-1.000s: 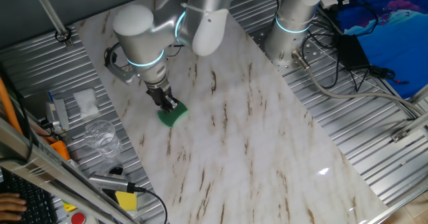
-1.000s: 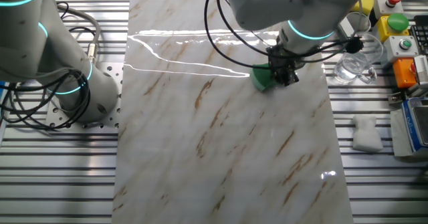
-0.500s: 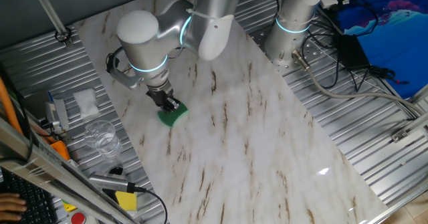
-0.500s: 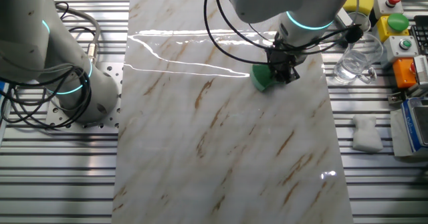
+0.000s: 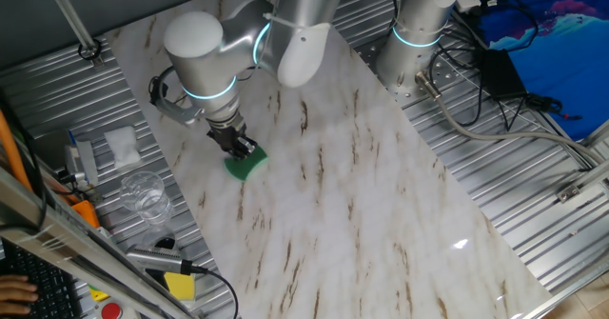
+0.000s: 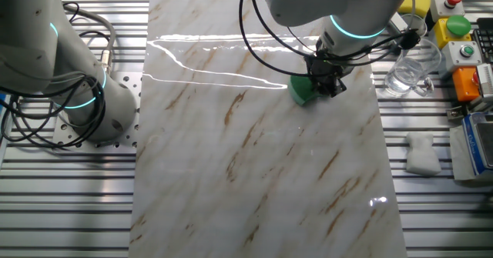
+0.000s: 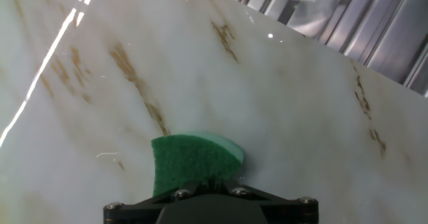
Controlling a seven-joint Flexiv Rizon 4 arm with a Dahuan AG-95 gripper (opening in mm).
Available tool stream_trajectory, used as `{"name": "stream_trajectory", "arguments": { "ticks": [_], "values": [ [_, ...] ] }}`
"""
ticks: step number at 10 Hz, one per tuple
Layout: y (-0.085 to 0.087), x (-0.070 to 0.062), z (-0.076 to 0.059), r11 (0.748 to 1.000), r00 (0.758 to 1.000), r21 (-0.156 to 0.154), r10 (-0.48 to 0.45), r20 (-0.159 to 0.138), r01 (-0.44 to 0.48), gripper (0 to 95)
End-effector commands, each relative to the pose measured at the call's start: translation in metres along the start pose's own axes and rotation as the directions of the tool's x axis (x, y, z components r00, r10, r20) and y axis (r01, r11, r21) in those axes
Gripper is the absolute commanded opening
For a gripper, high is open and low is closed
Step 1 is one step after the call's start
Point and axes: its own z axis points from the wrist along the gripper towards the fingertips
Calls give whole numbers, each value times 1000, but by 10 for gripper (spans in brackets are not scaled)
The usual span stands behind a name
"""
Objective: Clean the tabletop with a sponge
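ribbed grey metal bench (image 5: 514,157) under bright overhead light

beside the bench's edge stand a clear glass (image 5: 143,195), a white folded cloth (image 5: 122,145) and a yellow block (image 5: 179,286). past its far corner lies blue fabric (image 5: 561,24) with black cables. in the other fixed view, button boxes (image 6: 454,27) sit near the glass (image 6: 408,69).

The desk (image 5: 362,195) is a long white marble-look slab with brown streaky veins, glossy enough to throw bright glare lines, set on ribbed grey metal (image 5: 533,176). The green sponge (image 5: 247,164) is held against it in my gripper toward the slab's 9 o'clock edge in one fixed view, near 2 o'clock (image 6: 301,90) in the other.
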Motion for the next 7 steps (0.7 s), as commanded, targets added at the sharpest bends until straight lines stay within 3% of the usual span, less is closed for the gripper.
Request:
{"name": "stream_trajectory", "arguments": {
  "ticks": [1,5,7],
  "values": [
    [1,0,0,1000,1000,-4,0,-2,0,0],
    [1,0,0,1000,1000,4,1,-3,-1,0],
    [1,0,0,1000,1000,3,1,-1,-1,380]
  ]
}}
